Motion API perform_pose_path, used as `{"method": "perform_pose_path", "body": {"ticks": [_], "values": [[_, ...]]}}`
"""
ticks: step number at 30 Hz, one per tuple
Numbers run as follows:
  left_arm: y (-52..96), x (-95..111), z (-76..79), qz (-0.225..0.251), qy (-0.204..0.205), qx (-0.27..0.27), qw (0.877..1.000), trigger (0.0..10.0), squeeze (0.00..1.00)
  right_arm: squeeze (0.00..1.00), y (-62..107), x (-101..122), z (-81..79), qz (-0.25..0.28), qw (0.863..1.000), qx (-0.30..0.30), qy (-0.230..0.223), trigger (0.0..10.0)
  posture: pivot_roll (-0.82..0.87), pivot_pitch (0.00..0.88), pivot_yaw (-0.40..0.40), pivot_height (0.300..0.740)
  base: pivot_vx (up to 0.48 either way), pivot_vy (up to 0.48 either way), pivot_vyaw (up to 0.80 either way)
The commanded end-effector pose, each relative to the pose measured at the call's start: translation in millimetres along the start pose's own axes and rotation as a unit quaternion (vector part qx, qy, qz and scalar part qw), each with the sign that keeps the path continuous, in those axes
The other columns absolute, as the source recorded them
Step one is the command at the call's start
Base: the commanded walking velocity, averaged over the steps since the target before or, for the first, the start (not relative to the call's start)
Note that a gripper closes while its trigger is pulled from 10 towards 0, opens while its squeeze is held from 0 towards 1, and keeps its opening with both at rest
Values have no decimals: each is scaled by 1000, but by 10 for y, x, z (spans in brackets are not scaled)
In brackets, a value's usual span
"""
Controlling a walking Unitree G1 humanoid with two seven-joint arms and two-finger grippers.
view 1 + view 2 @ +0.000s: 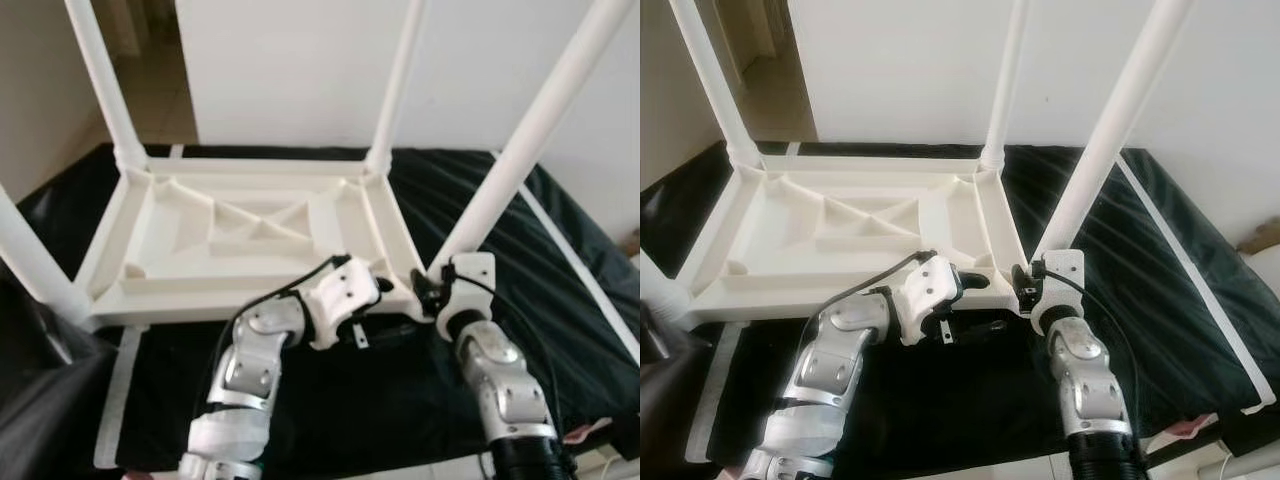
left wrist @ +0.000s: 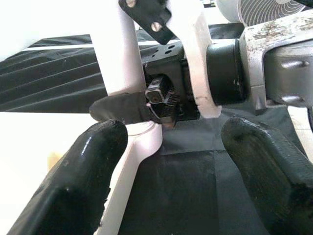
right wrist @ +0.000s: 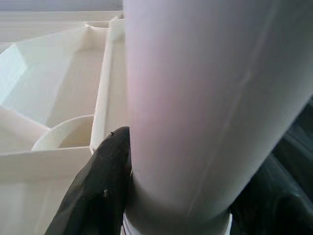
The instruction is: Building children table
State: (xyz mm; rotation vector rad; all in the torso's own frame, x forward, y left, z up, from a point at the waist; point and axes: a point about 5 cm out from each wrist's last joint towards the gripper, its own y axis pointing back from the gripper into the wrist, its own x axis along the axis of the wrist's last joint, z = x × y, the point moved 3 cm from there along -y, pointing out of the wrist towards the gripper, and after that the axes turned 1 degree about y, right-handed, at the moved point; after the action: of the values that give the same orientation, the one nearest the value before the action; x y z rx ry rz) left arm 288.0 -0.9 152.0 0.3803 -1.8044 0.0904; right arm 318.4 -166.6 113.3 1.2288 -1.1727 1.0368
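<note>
In the left eye view we see the white tabletop (image 1: 250, 235) lying upside down on a black sheet (image 1: 560, 250), ribbed underside up, its long axis running from the robot's left to its right. 4 legs stand up from its corners; the near right leg (image 1: 520, 150) leans up and away to the right. The right gripper (image 1: 432, 285) sits at that leg's foot, and the left gripper (image 1: 385, 285) reaches in toward the same corner from the left.

The right eye view gives the same scene, and adds a clearer look at 1 black finger (image 1: 975, 281) of the left gripper lying over the tabletop's near rim, pointing toward the right wrist.

The left wrist view shows what the head views cannot: its 2 black fingers (image 2: 73, 181) stand wide apart with nothing between them, and beyond them a black fingertip of the right gripper presses on the base of the near right leg where it meets the corner socket.

The right wrist view is close on the leg, upright in the socket, with a dark finger (image 3: 98, 191) on each side touching it, so this claw is closed around the near right leg
</note>
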Motion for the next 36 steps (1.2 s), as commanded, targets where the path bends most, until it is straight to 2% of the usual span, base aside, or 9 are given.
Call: {"method": "perform_pose_path", "body": {"ticks": [1,8,24,25,30,36], "values": [[3,-63,-101,1,19,120,993,10000,0,0,48,-257,96,-57,997,-53,-9,10000,11,0,-78,740,0,0,0],[-3,-62,-101,1,17,118,993,10000,0,0,68,-252,21,-63,995,-71,-17,10000,13,0,-75,740,0,0,0],[-16,-66,-68,2,17,116,993,10000,0,0,68,-161,16,-50,996,-80,3,10000,20,0,-91,740,0,0,0],[-15,-69,-65,2,18,117,993,10000,0,1000,63,-146,5,-47,996,-73,0,10000,20,0,-92,740,0,0,0],[-21,-70,-63,2,18,119,993,10000,0,1000,57,-87,-20,-36,998,-45,-14,10000,18,0,-96,740,0,0,0],[-26,-68,-68,3,18,119,993,10000,0,1000,92,-4,47,-11,999,-27,-24,10000,15,0,-96,740,0,0,0]]}}
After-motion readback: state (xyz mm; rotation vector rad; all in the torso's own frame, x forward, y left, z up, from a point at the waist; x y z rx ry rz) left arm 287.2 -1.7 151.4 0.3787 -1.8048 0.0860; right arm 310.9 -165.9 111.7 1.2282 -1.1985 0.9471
